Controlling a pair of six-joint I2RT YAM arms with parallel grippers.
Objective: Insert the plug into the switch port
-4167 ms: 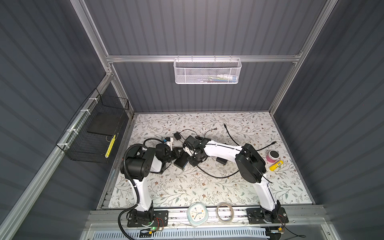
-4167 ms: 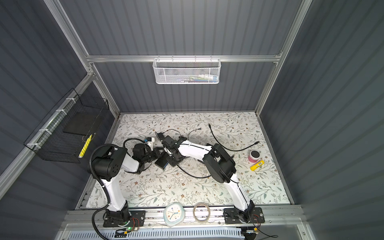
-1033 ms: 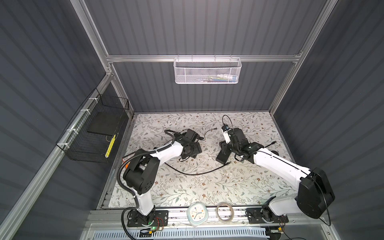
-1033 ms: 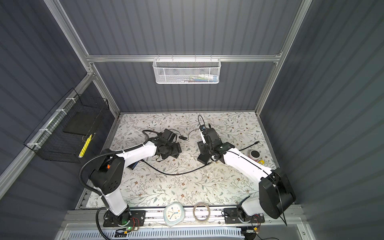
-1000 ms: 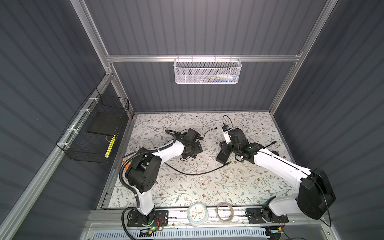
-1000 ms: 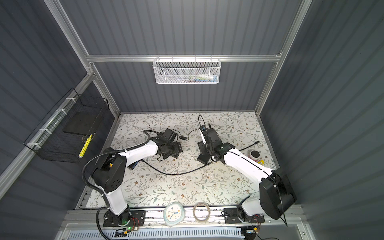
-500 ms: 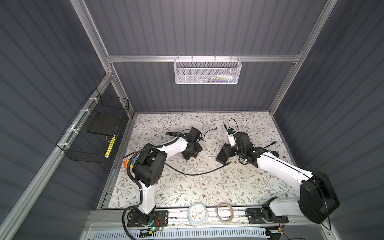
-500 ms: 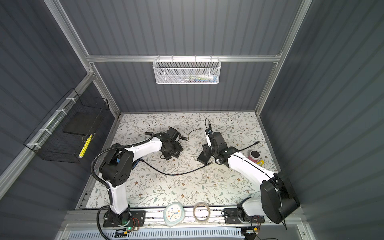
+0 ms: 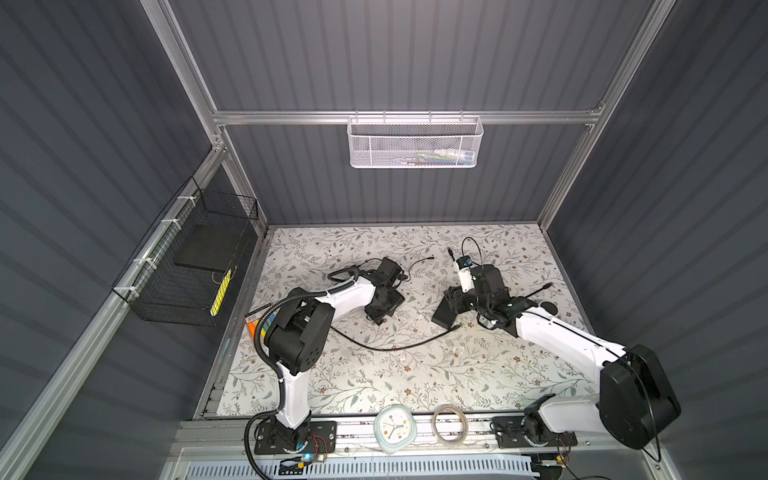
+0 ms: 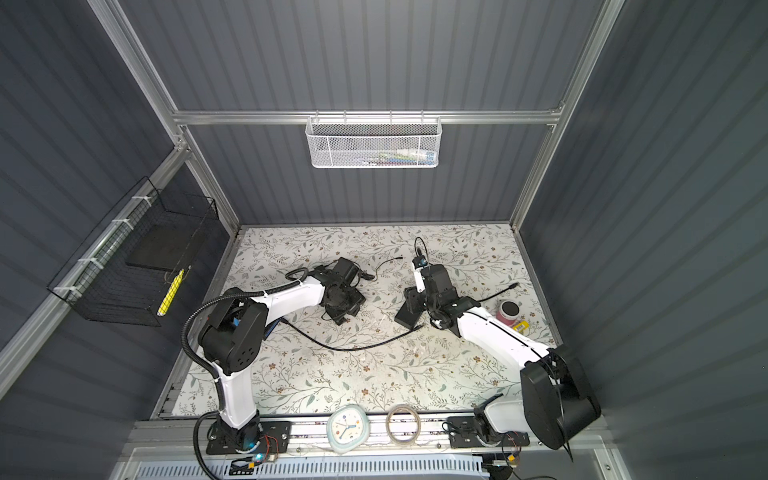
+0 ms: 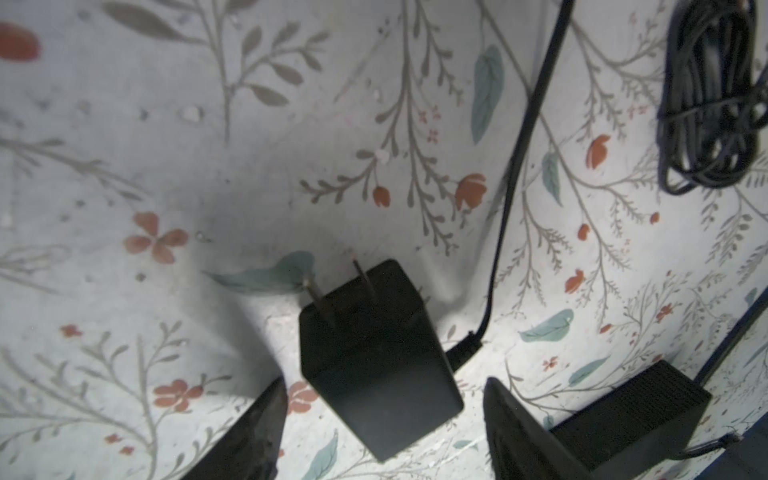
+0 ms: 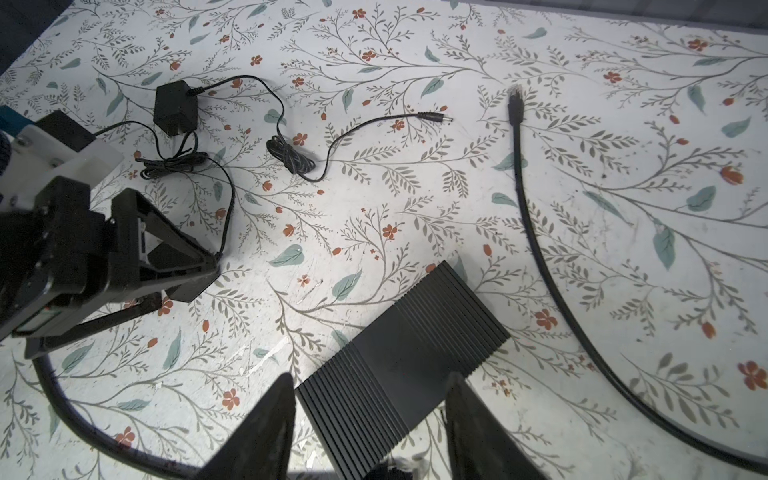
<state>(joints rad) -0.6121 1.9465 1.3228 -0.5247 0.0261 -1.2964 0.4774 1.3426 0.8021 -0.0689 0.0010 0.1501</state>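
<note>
Fingers (image 12: 266,428) of the right gripper (image 12: 370,376) hover part open above the black switch box (image 12: 415,332), port hidden; the left gripper (image 11: 385,380) hangs spread around a power adapter (image 11: 374,353) without touching it, its prongs seen only from that wrist. A thick cable's plug (image 9: 456,328) lies just beside the box. A white wall basket (image 9: 395,145) holds small items, a black wire basket (image 9: 166,299) a dark slab.

Left end effector (image 11: 384,380) sits low over the floral bench (image 11: 166,145), fingers (image 11: 253,432) apart w/ a black power adapter (image 11: 374,353) lying btwn them, slim gap each side. Its two prongs (image 11: 320,301) point away from the fingers. Thin black cable (image 11: 528,124) leaves adapter's side, runs out of frame. Coiled cord bundle (image 11: 706,95) lies well apart. Ribbed black block (image 11: 631,415) just beside one finger, poss. a 2nd box, cropped.
</note>
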